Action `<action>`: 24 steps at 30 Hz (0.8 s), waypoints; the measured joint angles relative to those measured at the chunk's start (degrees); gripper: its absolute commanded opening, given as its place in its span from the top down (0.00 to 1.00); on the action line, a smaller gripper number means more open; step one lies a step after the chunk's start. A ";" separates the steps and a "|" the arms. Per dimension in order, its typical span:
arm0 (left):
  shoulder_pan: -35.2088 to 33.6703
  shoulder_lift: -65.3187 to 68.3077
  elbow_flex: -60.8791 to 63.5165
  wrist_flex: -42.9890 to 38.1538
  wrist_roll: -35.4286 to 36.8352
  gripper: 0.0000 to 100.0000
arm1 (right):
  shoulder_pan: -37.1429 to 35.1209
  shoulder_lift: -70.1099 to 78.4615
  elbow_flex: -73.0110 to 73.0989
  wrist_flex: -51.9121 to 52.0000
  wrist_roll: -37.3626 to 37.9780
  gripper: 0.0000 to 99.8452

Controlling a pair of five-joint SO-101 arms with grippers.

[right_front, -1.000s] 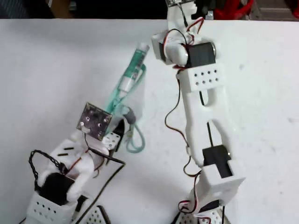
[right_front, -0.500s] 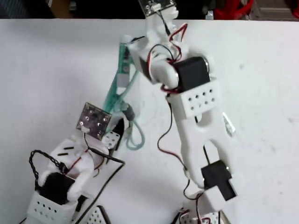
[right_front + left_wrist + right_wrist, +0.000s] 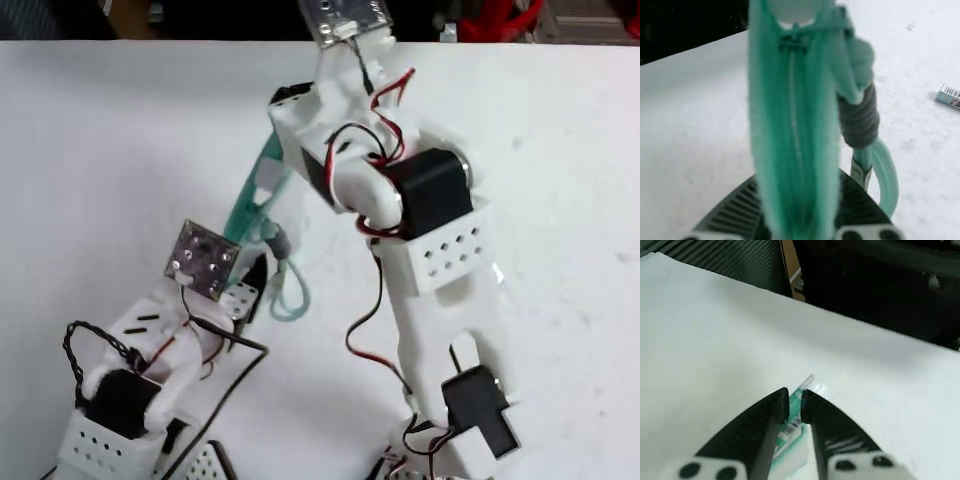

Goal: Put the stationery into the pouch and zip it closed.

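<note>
Clamping pouch (image 3: 795,150) with left fingers (image 3: 730,215); right gripper (image 3: 794,400) over far end

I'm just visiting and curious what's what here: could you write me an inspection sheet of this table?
Surface: white table.
Job's things: clear, teal-edged pouch lies between the arms; its grey zip pull sits near the left hand; a small wrapped block, perhaps an eraser, lies loose outside it.
Clutter: nothing seen.
Hands: left hand shut on the pouch's near end; right hand over its far end.
Cables: thin wires along the right arm; black cable by the left arm.
Surroundings: dark room beyond the far edge.
</note>
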State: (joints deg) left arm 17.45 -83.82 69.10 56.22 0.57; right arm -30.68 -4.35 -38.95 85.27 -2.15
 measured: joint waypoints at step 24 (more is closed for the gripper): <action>0.00 0.00 0.09 0.00 0.00 0.90 | 0.26 5.71 -0.18 -2.11 -25.32 0.87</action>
State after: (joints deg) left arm 17.45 -83.82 69.19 56.22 0.57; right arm -30.42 1.36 -39.12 83.16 -27.47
